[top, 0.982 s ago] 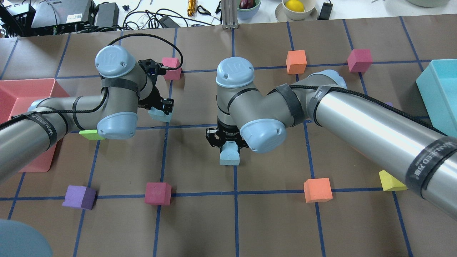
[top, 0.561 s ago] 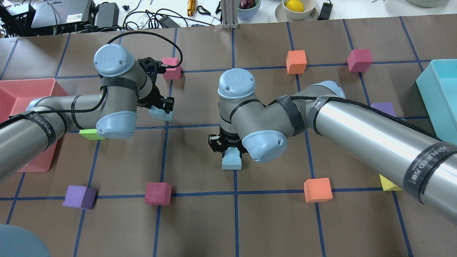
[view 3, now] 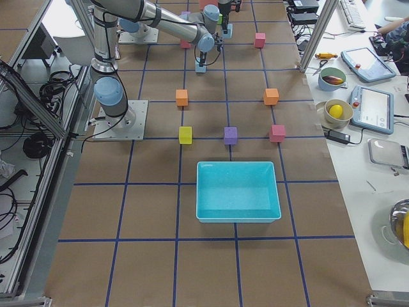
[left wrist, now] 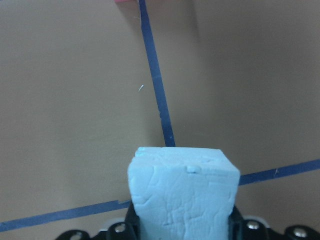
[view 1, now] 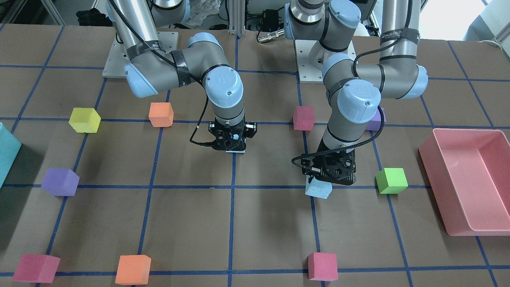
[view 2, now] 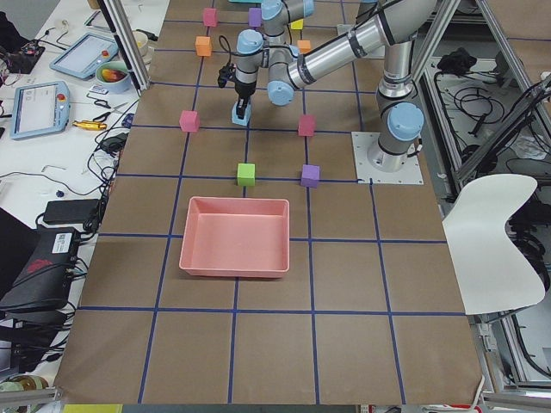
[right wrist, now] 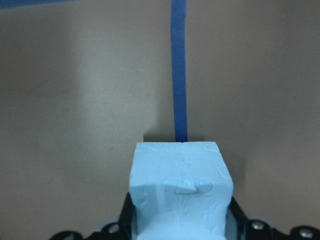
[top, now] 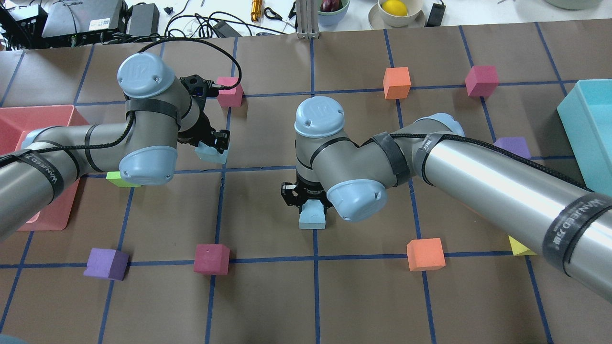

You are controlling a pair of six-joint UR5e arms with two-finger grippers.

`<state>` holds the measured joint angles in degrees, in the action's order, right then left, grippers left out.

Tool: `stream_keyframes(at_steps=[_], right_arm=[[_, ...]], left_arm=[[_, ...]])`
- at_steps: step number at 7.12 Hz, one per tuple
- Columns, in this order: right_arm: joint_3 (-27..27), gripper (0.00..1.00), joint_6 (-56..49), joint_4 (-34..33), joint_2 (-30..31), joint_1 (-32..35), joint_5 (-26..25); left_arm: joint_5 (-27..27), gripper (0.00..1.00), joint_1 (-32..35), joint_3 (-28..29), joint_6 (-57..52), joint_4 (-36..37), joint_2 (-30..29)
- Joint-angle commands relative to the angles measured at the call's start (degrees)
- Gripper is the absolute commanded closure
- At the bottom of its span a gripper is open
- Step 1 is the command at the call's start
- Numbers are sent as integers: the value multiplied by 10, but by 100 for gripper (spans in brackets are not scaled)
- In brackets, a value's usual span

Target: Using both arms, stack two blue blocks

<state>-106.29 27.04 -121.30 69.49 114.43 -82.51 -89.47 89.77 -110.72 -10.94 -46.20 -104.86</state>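
My left gripper (top: 212, 147) is shut on a pale blue block (top: 209, 154) and holds it slightly tilted well above the table, left of centre. The block fills the bottom of the left wrist view (left wrist: 182, 192) and shows in the front view (view 1: 318, 189). My right gripper (top: 311, 206) is shut on the second pale blue block (top: 312, 216) near the table's middle, low over a blue tape line. That block also shows in the right wrist view (right wrist: 180, 187). I cannot tell whether it touches the table. The two blocks are about one grid square apart.
A pink bin (top: 28, 119) stands at the left edge and a teal bin (top: 585, 124) at the right. Around the grippers lie a green cube (top: 119, 179), magenta cubes (top: 211, 258) (top: 230, 91), orange cubes (top: 425, 254) (top: 397, 82), purple cubes (top: 106, 263) (top: 511, 145) and a yellow cube (top: 521, 247).
My right gripper has moved slightly right and toward the robot with its blue block. My left arm has risen a little, its blue block still held.
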Motion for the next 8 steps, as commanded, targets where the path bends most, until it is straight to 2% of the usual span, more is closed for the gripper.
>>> stream_keyframes(at_steps=[1, 2, 4, 6, 7, 8], right_arm=[[5, 0, -4, -10, 1, -4, 2], [7, 0, -6, -10, 4, -11, 2], [17, 0, -8, 11, 57, -49, 1], [21, 0, -81, 46, 117, -131, -4], [22, 0, -119, 65, 138, -167, -35], [39, 0, -158, 112, 156, -183, -45]], left_arm=[[0, 100, 3, 0, 1, -22, 17], [3, 100, 4, 0, 4, -24, 17], [5, 100, 29, 0, 46, -24, 18], [5, 100, 77, 0, 74, -25, 36], [2, 100, 107, -5, 114, -41, 42], [-2, 100, 141, -5, 144, -46, 43]])
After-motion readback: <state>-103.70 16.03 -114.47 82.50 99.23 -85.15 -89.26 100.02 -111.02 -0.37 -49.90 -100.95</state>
